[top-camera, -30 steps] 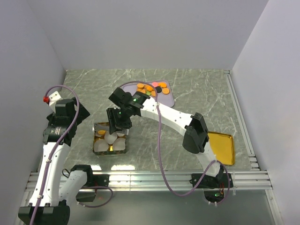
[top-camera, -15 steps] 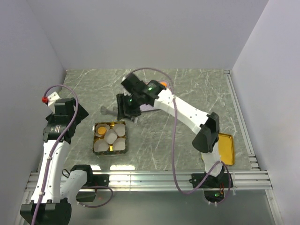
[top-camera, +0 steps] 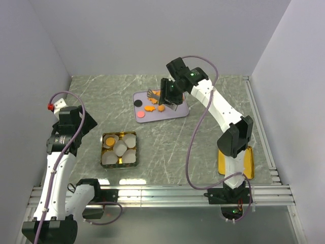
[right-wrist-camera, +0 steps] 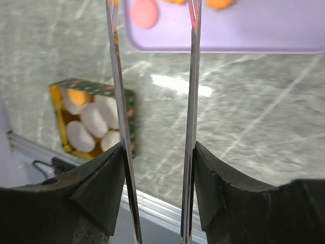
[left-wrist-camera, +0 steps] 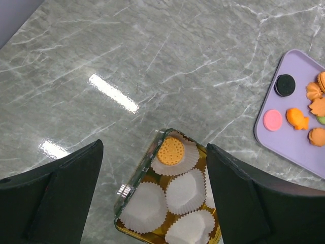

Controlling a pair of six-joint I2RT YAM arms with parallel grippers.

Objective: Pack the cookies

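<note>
The cookies lie on a lilac tray (top-camera: 177, 111) at the back: a black disc (top-camera: 136, 103), a pink disc (top-camera: 140, 114) and orange pieces (top-camera: 149, 108). One orange round cookie (left-wrist-camera: 170, 151) sits in a paper cup inside the square tin (top-camera: 119, 149). My right gripper (top-camera: 167, 91) hangs over the tray, shut on metal tongs (right-wrist-camera: 192, 101). The tong tips reach over the orange pieces toward the back of the tray, with nothing seen between them. My left gripper (left-wrist-camera: 155, 147) stands open to the left of the tin, toward the back, holding nothing.
The tin (left-wrist-camera: 152, 203) holds several white paper cups, most of them without a cookie. A gold lid (top-camera: 238, 160) lies at the right by the right arm's base. Walls close in the table on the left, back and right.
The right arm has swung with the tongs from over the tin back and right to the lilac tray. The left arm has stayed put.
</note>
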